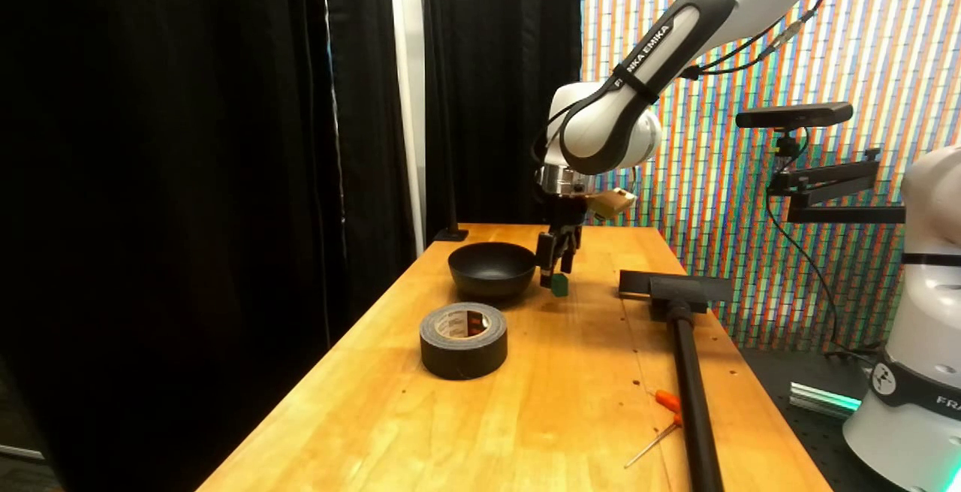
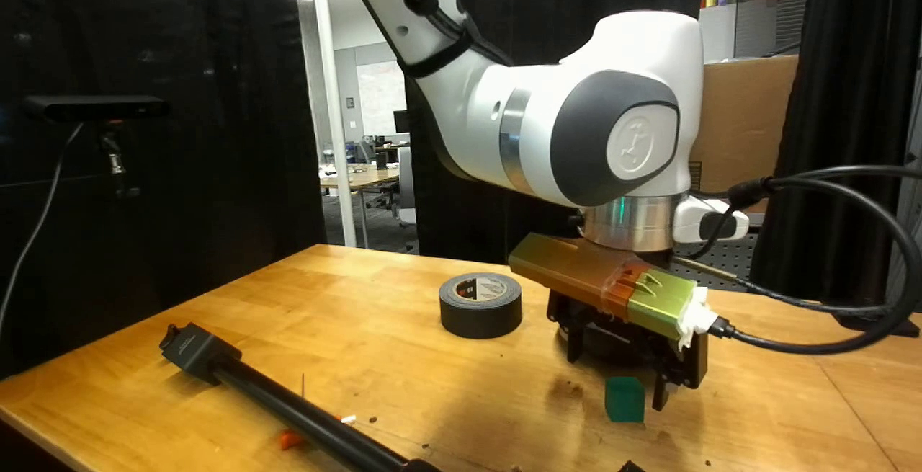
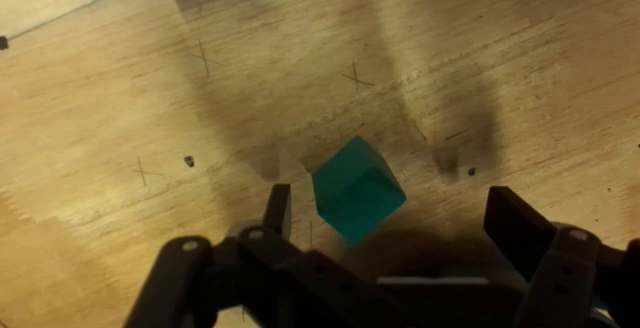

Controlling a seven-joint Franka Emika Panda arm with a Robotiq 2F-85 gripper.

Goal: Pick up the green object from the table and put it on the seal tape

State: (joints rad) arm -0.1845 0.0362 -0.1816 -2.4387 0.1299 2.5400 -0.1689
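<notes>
Green block (image 3: 357, 193) on the tabletop (image 3: 100, 97), claw (image 3: 387, 202) spread wide

The block rests just below centre in the wrist view. The claw is released, fingers (image 3: 278, 210) far apart, bare wood showing between the block and each, the narrower gap at frame left. In an exterior view the seal tape (image 2: 480, 319) lies flat just below centre, left of the claw. In an exterior view a black bowl (image 1: 492, 276) shows immediately left of the claw

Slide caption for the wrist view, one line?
Green block on the wooden table, not yet grasped, framed between the fingers of the open gripper.
</notes>
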